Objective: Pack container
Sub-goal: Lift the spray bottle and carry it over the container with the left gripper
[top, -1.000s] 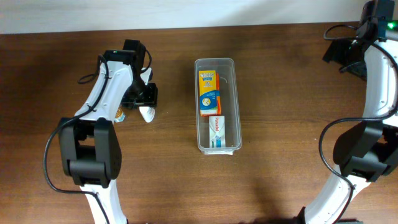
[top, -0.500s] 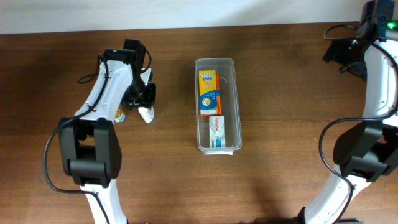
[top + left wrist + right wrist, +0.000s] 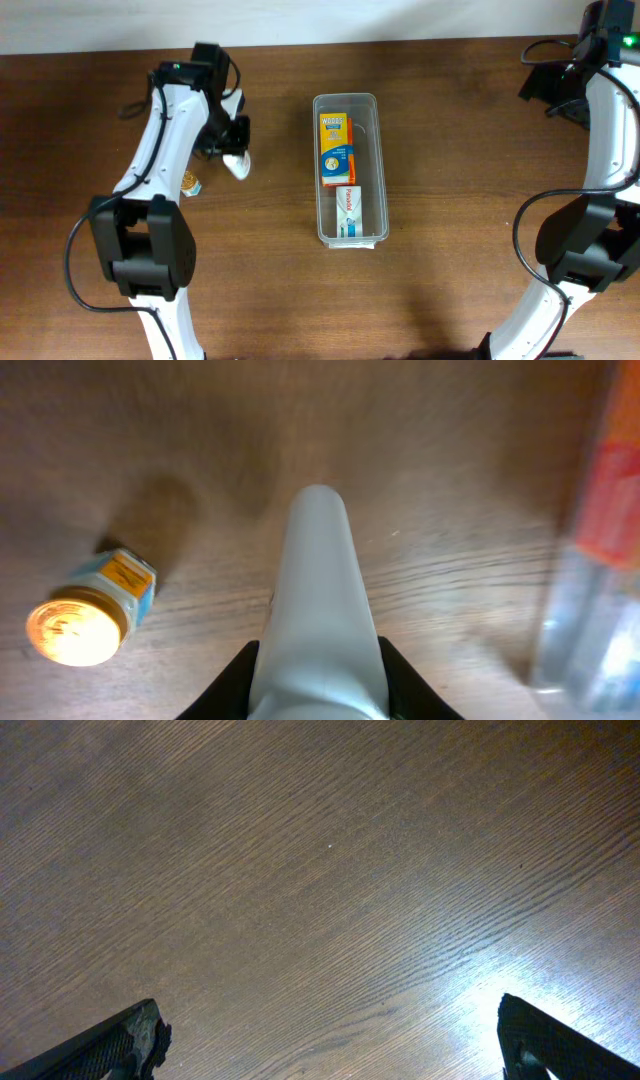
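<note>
1. My left claw (image 3: 318, 688) pinches a white tapering plastic tube (image 3: 318, 590).
2. The long clear plastic container (image 3: 346, 98) sits on the brown wooden desk (image 3: 450, 280) to this claw's right, holding a yellow-and-orange box (image 3: 336, 150) and a white box (image 3: 349, 212).
3. A small gold-lidded jar (image 3: 85, 615) lies to its left.
4. My right claw (image 3: 330, 1035) is spread wide over the desk, well apart from the container.

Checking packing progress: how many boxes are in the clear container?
2. A yellow-and-orange box lies in the far half of the container; a white-and-blue box lies in its near half, toward the robot. More could be hidden underneath them.
</note>
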You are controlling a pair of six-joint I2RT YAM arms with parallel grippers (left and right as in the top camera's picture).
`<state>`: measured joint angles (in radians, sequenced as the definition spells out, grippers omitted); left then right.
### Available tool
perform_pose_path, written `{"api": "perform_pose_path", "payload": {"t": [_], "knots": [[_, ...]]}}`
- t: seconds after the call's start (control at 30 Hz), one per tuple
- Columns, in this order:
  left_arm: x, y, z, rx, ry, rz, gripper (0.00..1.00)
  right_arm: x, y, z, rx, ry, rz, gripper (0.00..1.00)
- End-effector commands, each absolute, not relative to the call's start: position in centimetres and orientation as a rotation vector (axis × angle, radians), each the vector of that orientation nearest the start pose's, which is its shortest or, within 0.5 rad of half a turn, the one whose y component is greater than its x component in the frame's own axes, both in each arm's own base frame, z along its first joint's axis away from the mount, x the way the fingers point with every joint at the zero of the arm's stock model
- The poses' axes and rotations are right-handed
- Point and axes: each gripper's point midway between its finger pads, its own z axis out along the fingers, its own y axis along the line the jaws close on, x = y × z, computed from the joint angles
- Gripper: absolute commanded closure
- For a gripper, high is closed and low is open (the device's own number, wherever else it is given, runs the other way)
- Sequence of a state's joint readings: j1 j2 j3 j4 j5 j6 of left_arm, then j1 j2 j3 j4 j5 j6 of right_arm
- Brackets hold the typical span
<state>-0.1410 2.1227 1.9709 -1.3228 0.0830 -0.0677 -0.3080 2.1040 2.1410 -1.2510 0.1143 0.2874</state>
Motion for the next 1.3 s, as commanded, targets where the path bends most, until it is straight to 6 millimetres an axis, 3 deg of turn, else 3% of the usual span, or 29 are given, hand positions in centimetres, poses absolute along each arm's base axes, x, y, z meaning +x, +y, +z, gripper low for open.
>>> {"api": "perform_pose_path", "payload": {"t": [0.0, 0.17, 0.3, 0.53, 0.63, 0.87, 1.27], "knots": [[44.3, -9.7, 15.0, 0.172, 2.953, -0.205, 0.82, 45.3, -16.6, 18.2, 0.846, 2.646, -0.171, 0.02], [45.7, -13.2, 19.9, 0.189, 2.815, -0.249, 0.82, 45.3, -16.6, 18.2, 0.846, 2.645, -0.171, 0.02], [46.2, -17.6, 23.9, 0.201, 2.685, -0.321, 0.82, 45.3, -16.6, 18.2, 0.846, 2.646, -0.171, 0.02], [45.3, -25.6, 25.9, 0.237, 2.579, -0.45, 0.82, 45.3, -16.6, 18.2, 0.846, 2.646, -0.171, 0.02], [45.2, -27.1, 26.2, 0.199, 2.546, -0.424, 0.82, 45.3, -16.6, 18.2, 0.846, 2.646, -0.171, 0.02], [45.2, -28.9, 24.3, 0.163, 2.558, -0.345, 0.82, 45.3, -16.6, 18.2, 0.846, 2.646, -0.171, 0.02], [44.9, -32.4, 16.5, 0.16, 2.724, -0.401, 0.82, 45.3, -16.6, 18.2, 0.846, 2.646, -0.172, 0.02]]}}
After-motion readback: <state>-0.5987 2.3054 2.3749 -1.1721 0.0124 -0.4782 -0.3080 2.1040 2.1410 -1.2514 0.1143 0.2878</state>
